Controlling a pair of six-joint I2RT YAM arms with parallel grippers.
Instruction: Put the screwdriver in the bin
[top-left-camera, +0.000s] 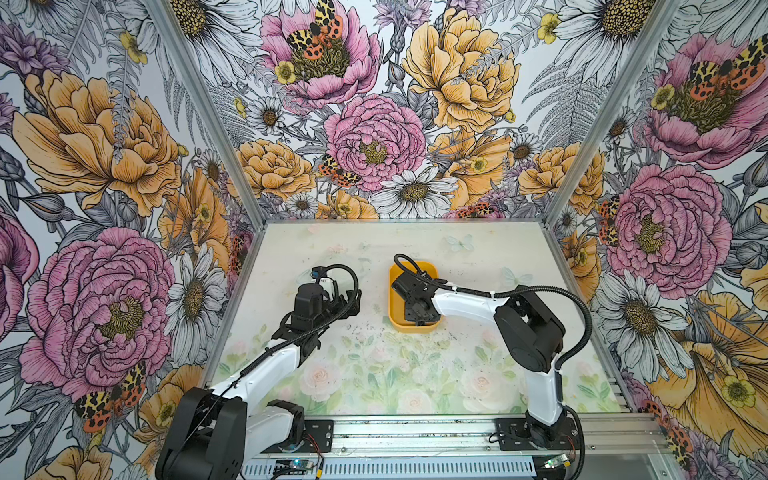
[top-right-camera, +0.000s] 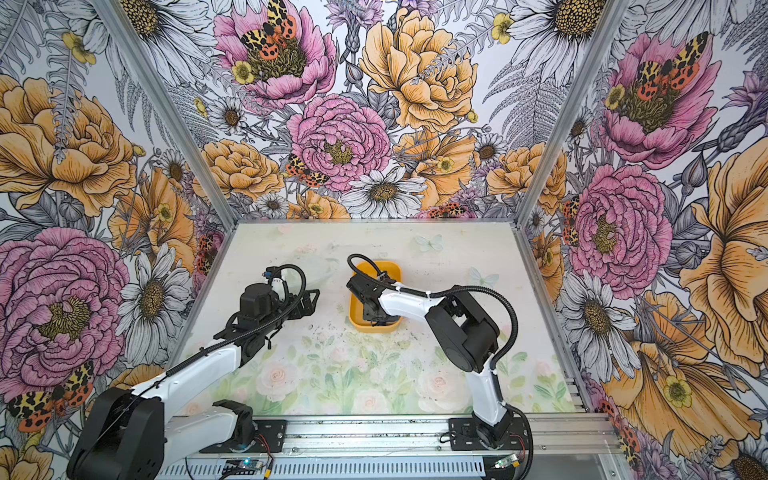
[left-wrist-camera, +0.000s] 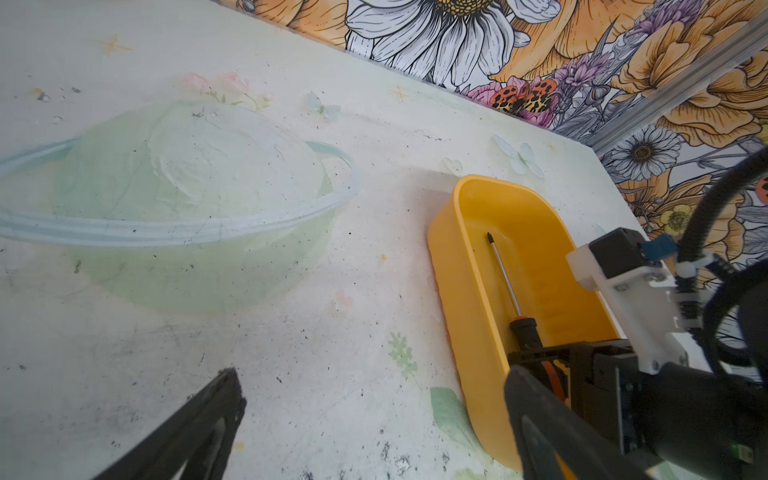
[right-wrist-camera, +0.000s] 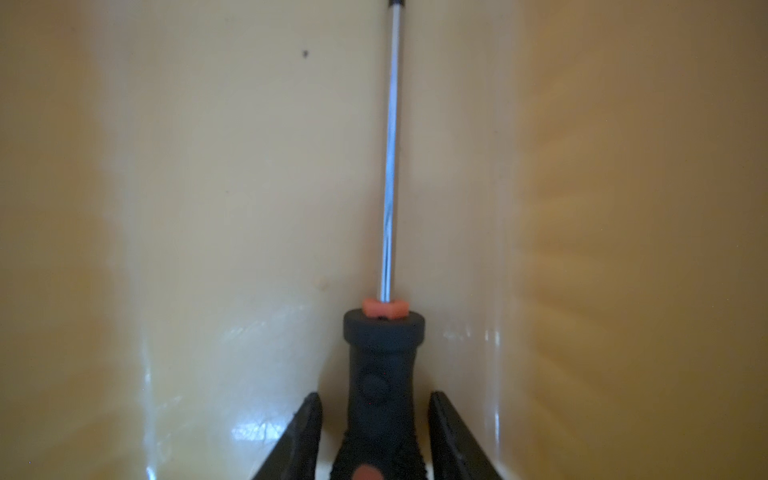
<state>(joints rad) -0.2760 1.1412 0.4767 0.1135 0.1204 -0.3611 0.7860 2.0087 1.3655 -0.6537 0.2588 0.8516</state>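
The screwdriver (left-wrist-camera: 505, 276) lies flat on the floor of the yellow-orange bin (left-wrist-camera: 465, 291), its thin shaft pointing at the far end. In the right wrist view the black handle (right-wrist-camera: 382, 365) sits between my right gripper's (right-wrist-camera: 374, 397) two fingers, with a narrow gap on each side, so the gripper is open and not clamping it. In both top views the right gripper (top-left-camera: 419, 318) (top-right-camera: 376, 318) dips into the near end of the bin (top-left-camera: 397, 299) (top-right-camera: 355, 307) and hides the screwdriver. My left gripper (top-left-camera: 353, 299) (left-wrist-camera: 374, 374) hovers open and empty to the left of the bin.
A ringed planet is printed on the table beyond the left gripper, left of the bin. Floral walls close in the table at the back and on both sides. The table surface (top-left-camera: 374, 374) carries dark specks.
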